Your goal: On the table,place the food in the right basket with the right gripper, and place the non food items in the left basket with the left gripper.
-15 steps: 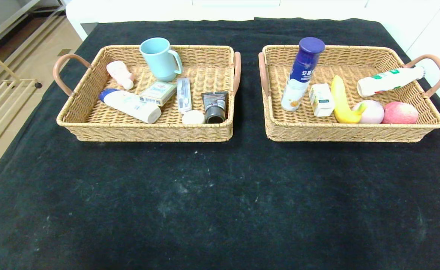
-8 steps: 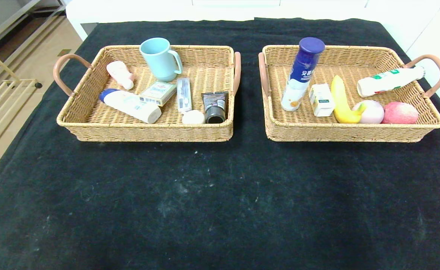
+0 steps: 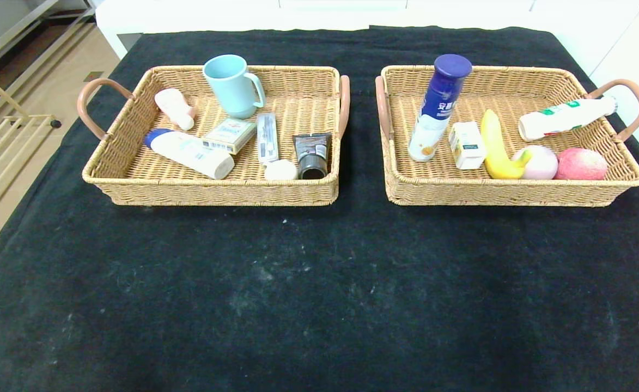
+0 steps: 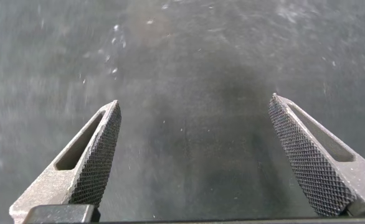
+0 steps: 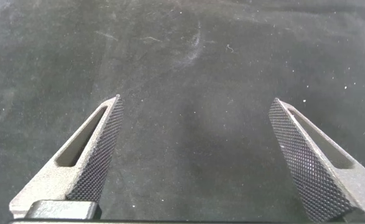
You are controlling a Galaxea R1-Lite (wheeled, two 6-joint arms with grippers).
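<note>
Food items, banana [image 3: 497, 146] included, lie inside the right basket [image 3: 515, 188]; toiletries fill the left basket [image 3: 215, 190] beside it. Banana judged soft; grip mid-body. Left tool [image 4: 195, 155] and right tool [image 5: 195, 155] spread, empty.

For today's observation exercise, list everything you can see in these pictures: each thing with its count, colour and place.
Wicker baskets: 2, tan, side by side on the black tablecloth; left basket, right basket.
Ceramic mug: 1, light blue, upright, left basket.
Small bottle: 1, pale pink, left basket.
Blue-capped lotion bottle: 1, white, lying, left basket.
Flat box: 1, pale green, left basket.
Toothpaste tube: 1, white, left basket.
Squeeze tube: 1, black, left basket.
Tall bottle: 1, blue and white, upright, right basket.
Small carton: 1, white, right basket.
Banana: 1, yellow, right basket.
Lying drink bottle: 1, white, right basket.
Peaches: 2, pale pink and red-pink, right basket.
Left gripper: open over cloth.
Right gripper: open over cloth.
</note>
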